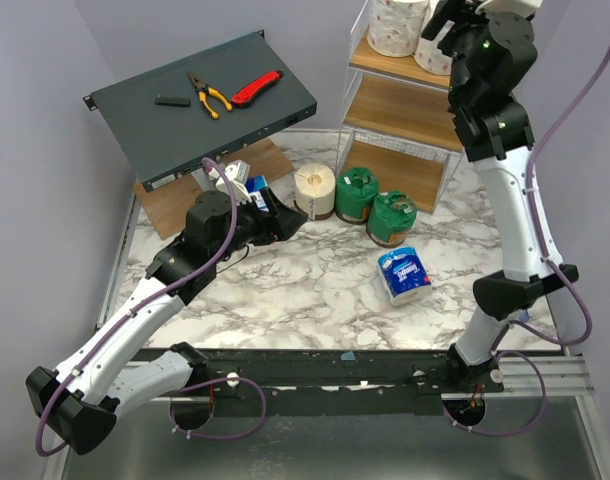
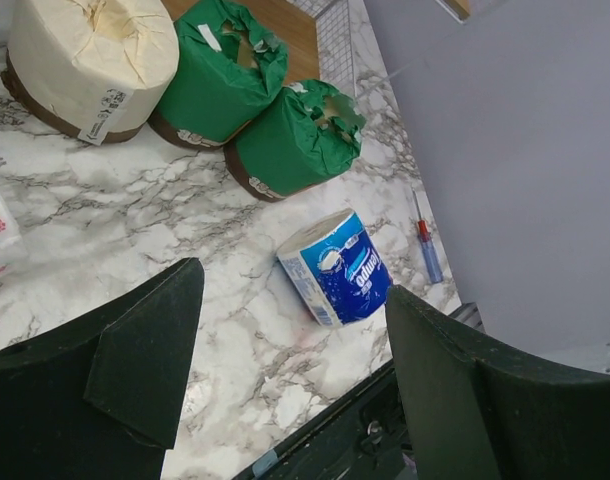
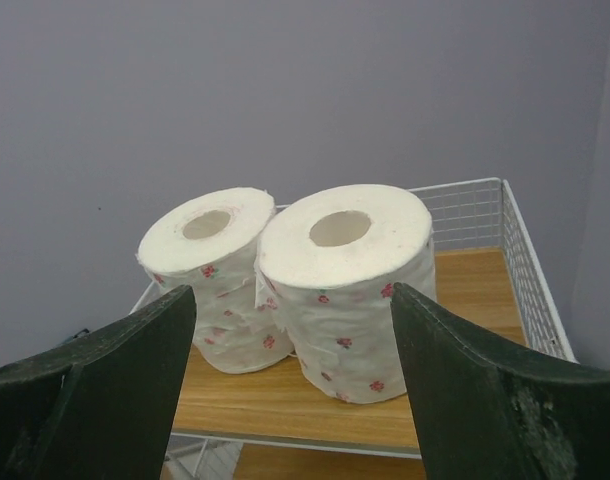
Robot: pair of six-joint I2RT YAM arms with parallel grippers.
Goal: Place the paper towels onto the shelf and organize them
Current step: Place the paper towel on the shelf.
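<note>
Right gripper (image 3: 295, 335) is up at the top tier of the shelf (image 3: 530, 270). Its jaws are wide and I see nothing held. Two pink-print rolls stand upright on that board, just beyond the fingers: left roll (image 3: 210, 275) touching right roll (image 3: 350, 285).

Left gripper (image 2: 290, 330) is well above the table (image 1: 285, 300), jaws wide, empty.

On the marble before the shelf: cream roll (image 1: 314, 190), green roll (image 1: 356, 193) just beside it, second green roll (image 1: 391, 217) next. Blue pack (image 1: 402, 275) lies on its side, apart from them.
</note>
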